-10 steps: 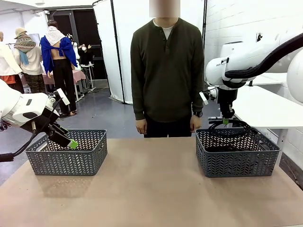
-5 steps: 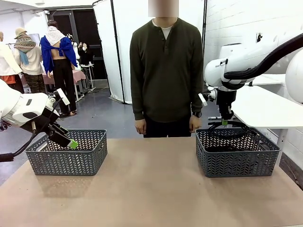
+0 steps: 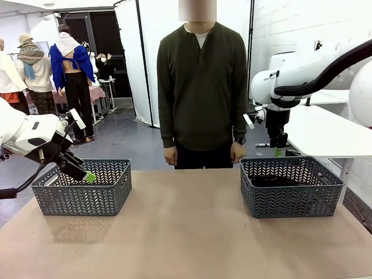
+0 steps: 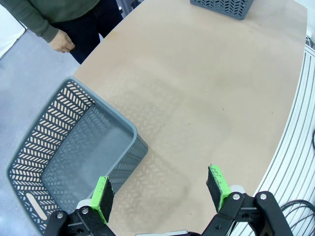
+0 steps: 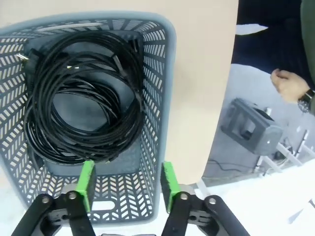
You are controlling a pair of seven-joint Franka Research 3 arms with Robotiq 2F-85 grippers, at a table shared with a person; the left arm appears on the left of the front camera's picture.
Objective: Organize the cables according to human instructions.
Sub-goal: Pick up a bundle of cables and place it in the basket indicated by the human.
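A: Starting with the front view, how far along does the tidying look?

B: The desk (image 3: 186, 232) is bare between two grey baskets. The right basket (image 3: 290, 187) has a dark mass low inside, likely the cables (image 3: 274, 182). The left basket (image 3: 81, 187) looks empty from here. The person (image 3: 201, 87) stands at the far side, arms hanging. My guess is the sorting is done or nearly so, with no loose cable on the desk.

A: And the grippers there?

B: The right gripper (image 3: 278, 152) hangs just above the far rim of the right basket. The left gripper (image 3: 88, 176) sits over the left basket. Their spread is hard to judge from this angle.

A: What about the left wrist view?

B: The left gripper's fingers (image 4: 102, 197) are spread wide apart, released and holding nothing. Beyond them sits the left basket, with nothing visible inside.

A: And the right wrist view?

B: Coiled black cables lie piled in the right basket, a plug at one corner. The right gripper's fingers (image 5: 87, 178) are parted above the basket's end wall, gripping nothing and touching no cable.
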